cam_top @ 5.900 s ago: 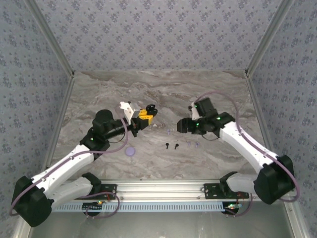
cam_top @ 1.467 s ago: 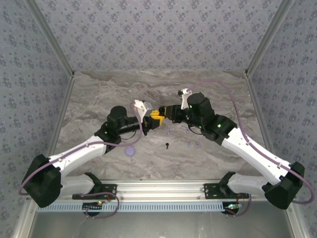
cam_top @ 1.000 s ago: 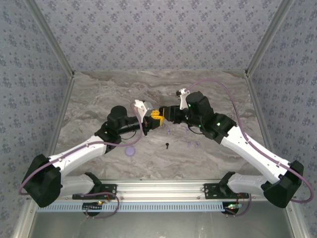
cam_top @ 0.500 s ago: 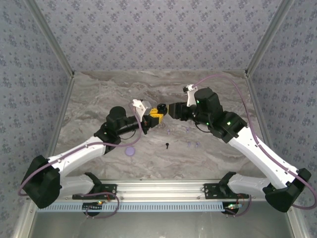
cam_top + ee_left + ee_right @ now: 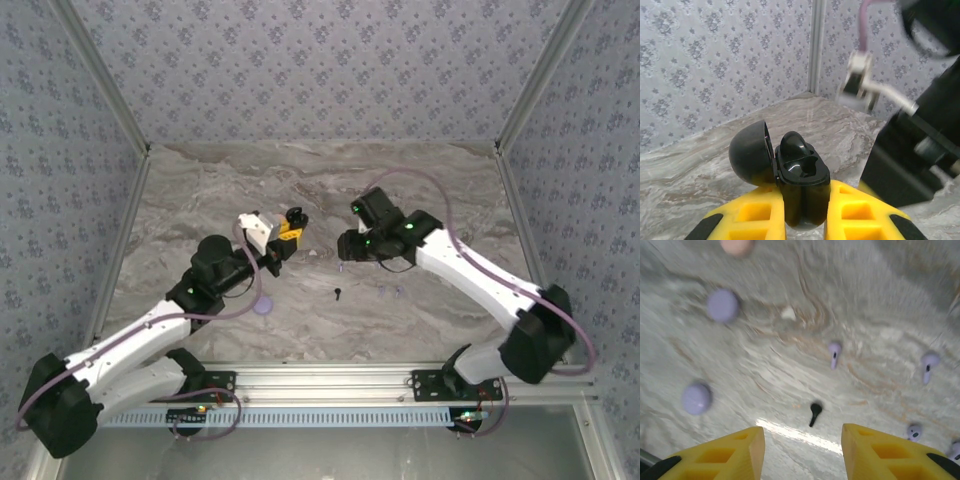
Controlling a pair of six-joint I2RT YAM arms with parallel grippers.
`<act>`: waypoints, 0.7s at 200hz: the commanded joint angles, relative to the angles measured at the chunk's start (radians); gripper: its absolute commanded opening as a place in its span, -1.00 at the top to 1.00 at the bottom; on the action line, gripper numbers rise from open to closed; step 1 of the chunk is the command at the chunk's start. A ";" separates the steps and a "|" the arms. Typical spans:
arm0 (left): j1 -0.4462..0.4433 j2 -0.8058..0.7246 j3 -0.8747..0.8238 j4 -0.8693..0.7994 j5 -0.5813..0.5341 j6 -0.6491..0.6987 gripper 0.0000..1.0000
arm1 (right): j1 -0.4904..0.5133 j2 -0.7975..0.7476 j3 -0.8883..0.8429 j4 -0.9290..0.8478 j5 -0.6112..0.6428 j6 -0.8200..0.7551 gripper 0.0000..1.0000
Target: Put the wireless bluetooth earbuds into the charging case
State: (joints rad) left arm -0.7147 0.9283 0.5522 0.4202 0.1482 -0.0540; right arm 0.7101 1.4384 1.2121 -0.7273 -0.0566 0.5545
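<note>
I see grey marbled table (image 5: 200,190). Floral-patterned walls (image 5: 320,70) close off far, left and right edges. Metal posts (image 5: 102,75) at far corners. Aluminium rail (image 5: 330,375) along near edge.

I can read no writing, brand, number or sign from here. The black charging case (image 5: 800,175) has a plain glossy shell, and the yellow fingers (image 5: 757,220) of the left pincer (image 5: 804,212) beside it are unmarked. The walls (image 5: 715,60) carry only a repeating floral pattern. The earbuds (image 5: 834,354) on the bench (image 5: 880,315) are too small and blurred to read.
</note>
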 commanded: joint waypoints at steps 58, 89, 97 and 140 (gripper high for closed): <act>-0.006 -0.134 -0.025 -0.154 -0.100 0.052 1.00 | 0.104 0.333 0.083 -0.075 -0.004 0.006 0.13; -0.005 -0.155 -0.043 -0.156 -0.112 0.045 1.00 | 0.109 0.386 0.090 -0.079 0.022 -0.002 0.25; -0.006 -0.156 -0.044 -0.154 -0.114 0.044 1.00 | 0.110 0.395 0.094 -0.081 0.026 -0.006 0.27; -0.005 -0.151 -0.043 -0.146 -0.116 0.045 1.00 | 0.117 0.447 0.100 -0.074 0.028 -0.015 0.33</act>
State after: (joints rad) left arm -0.7147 0.7872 0.4999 0.2562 0.0502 -0.0227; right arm 0.8169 1.8542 1.2884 -0.7750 -0.0475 0.5529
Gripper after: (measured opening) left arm 0.184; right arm 0.341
